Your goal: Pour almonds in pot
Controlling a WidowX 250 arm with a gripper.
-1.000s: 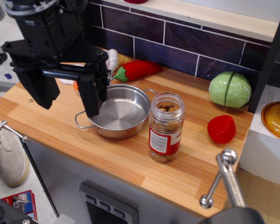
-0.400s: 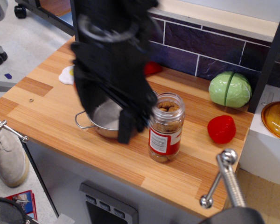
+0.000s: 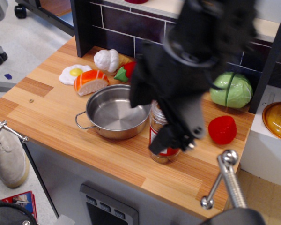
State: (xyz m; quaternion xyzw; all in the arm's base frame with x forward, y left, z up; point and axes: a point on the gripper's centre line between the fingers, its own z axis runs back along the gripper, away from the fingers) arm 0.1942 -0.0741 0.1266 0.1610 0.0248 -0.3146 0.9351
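One gripper [image 3: 171, 136], blurred, its jaw state unreadable, hangs over the almonds [image 3: 165, 151] jar just right of the empty pot [image 3: 115, 112]; centring before closing seems wise

The pot [image 3: 116, 112] is gleaming silver on the striped light-brown wooden surface [image 3: 51, 117]. Behind the pot, a white-and-yellow fried egg [image 3: 73, 73], an orange-and-white salmon slice [image 3: 90, 81], a white ice cream cone and a red pepper [image 3: 126, 71] are showing. Right of the pot, the black tool [image 3: 178, 133] is covering the red-and-white labelled jar of almonds [image 3: 160, 152]; beyond them a red tomato [image 3: 222, 129] and a pale green cabbage [image 3: 233, 90] are sitting before dark purple tiles [image 3: 126, 26].
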